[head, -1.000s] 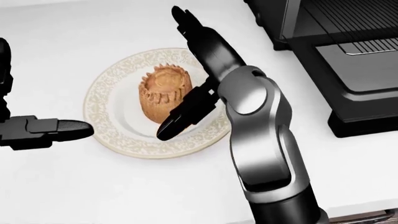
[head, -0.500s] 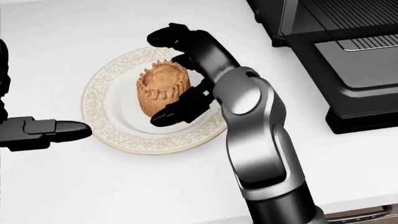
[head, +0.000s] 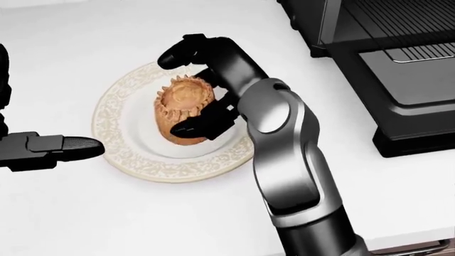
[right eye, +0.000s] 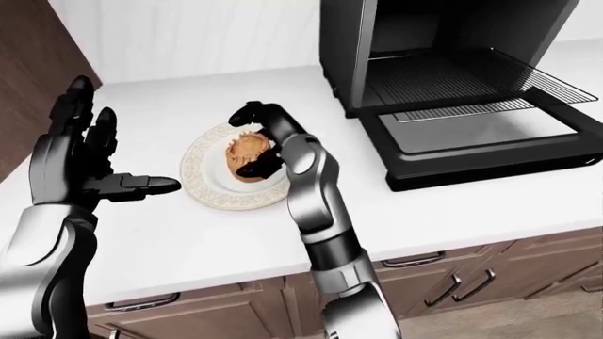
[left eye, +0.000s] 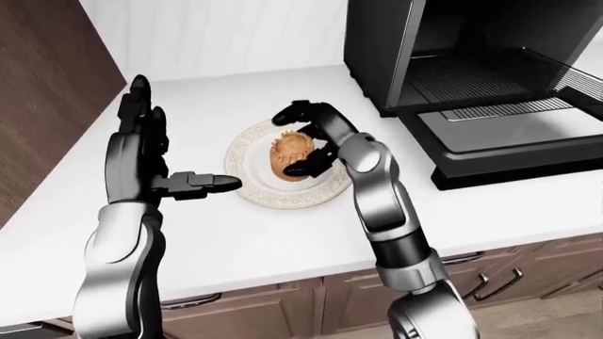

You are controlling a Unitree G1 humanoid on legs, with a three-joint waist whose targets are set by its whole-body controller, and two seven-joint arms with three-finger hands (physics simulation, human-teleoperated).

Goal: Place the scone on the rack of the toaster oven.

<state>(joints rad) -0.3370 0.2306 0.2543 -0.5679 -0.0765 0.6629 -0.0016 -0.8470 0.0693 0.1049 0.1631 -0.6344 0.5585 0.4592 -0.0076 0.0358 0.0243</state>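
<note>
The brown scone (head: 183, 101) sits on a white plate with a patterned rim (head: 113, 114) on the white counter. My right hand (head: 173, 94) is closed round the scone. Its fingers (head: 186, 47) curl over the scone's top edge and its thumb presses the lower side. The scone rests on the plate. My left hand (left eye: 179, 152) is open with fingers straight up and thumb pointing at the plate, just left of it. The black toaster oven (right eye: 443, 42) stands at the right with its door (right eye: 471, 138) down and its wire rack (right eye: 471, 81) showing.
A brown cabinet panel (left eye: 47, 92) borders the counter on the left. The white wall (left eye: 235, 35) rises behind the plate. The counter's near edge (left eye: 283, 279) has wooden drawers (left eye: 245, 311) below it. The oven door juts out over the counter at the right.
My right hand's fingers went from straight to curled over the scone, and the thumb closed against its lower side. The left hand stayed still.
</note>
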